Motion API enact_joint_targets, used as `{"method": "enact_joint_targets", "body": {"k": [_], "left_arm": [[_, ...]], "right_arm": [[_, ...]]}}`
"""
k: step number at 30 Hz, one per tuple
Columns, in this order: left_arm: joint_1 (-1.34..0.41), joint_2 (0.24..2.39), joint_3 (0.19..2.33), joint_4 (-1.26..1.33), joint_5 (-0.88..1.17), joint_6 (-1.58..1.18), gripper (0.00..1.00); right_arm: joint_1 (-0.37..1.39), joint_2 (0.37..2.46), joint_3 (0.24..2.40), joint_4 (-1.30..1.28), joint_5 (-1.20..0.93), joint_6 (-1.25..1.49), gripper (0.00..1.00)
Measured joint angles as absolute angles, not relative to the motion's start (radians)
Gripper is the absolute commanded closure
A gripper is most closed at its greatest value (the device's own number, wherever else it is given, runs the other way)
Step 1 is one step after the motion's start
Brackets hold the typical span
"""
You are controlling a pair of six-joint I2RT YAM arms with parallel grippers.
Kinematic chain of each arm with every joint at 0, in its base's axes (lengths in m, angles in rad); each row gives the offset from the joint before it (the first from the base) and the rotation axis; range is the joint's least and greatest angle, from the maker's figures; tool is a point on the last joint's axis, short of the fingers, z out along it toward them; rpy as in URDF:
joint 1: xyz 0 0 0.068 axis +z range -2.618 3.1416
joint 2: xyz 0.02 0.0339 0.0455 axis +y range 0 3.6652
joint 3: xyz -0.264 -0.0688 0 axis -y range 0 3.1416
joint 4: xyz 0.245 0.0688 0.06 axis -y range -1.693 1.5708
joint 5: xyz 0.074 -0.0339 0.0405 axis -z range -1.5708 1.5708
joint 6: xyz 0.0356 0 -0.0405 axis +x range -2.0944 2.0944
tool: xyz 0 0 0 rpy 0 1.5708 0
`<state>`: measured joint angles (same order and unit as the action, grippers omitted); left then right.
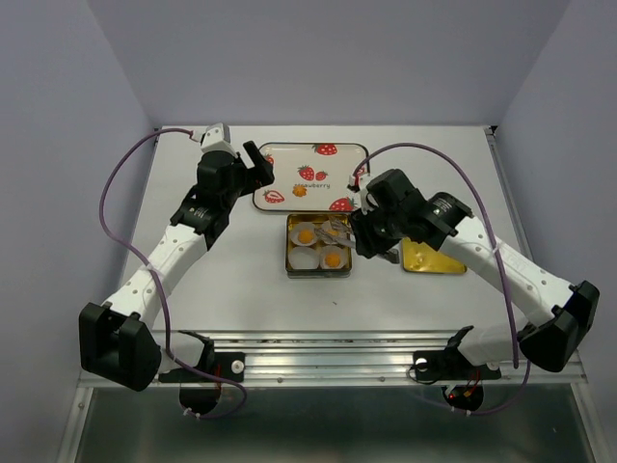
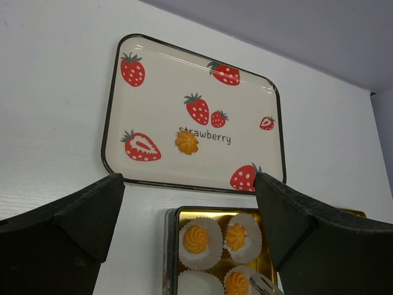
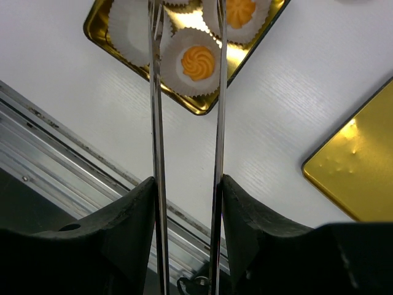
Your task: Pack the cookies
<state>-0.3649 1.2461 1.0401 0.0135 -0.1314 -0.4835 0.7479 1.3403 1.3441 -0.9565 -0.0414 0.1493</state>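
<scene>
One cookie [image 1: 301, 191] lies on the strawberry tray [image 1: 289, 154], seen too in the left wrist view [image 2: 186, 142]. The square gold tin [image 1: 291, 253] holds white paper cups; three hold cookies [image 2: 196, 238] [image 2: 236, 236] [image 2: 237, 283], and one cup [image 2: 199, 286] is empty. My left gripper [image 1: 258, 166] is open and empty, above the tray's near left edge. My right gripper [image 1: 371, 231] is shut on metal tongs [image 3: 156, 123], whose arms stand apart and reach over the tin. The tong tip [image 2: 264, 284] sits by the near right cookie [image 3: 198, 62].
The gold tin lid [image 1: 434, 256] lies flat to the right of the tin, under the right arm, and shows in the right wrist view [image 3: 362, 166]. The table's metal front rail [image 1: 328, 342] runs along the near edge. Walls close in the back and sides.
</scene>
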Motion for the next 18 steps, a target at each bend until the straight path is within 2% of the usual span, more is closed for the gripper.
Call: {"method": "enact_joint_targets", "body": {"k": [7, 11, 18], "left_arm": [[-0.365, 1.246, 1.04, 0.012, -0.14, -0.484, 0.01], [-0.365, 1.246, 1.04, 0.01, -0.152, -0.484, 0.01], [-0.365, 1.246, 1.04, 0.009, -0.187, -0.483, 0.01]], "right_arm": [[0.748, 1.362, 1.436, -0.888, 0.077, 0.188, 0.52], [0.745, 1.514, 1.556, -0.817, 0.15, 0.189, 0.52], [0.715, 1.816, 1.741, -0.743, 0.143, 0.161, 0.51]]}}
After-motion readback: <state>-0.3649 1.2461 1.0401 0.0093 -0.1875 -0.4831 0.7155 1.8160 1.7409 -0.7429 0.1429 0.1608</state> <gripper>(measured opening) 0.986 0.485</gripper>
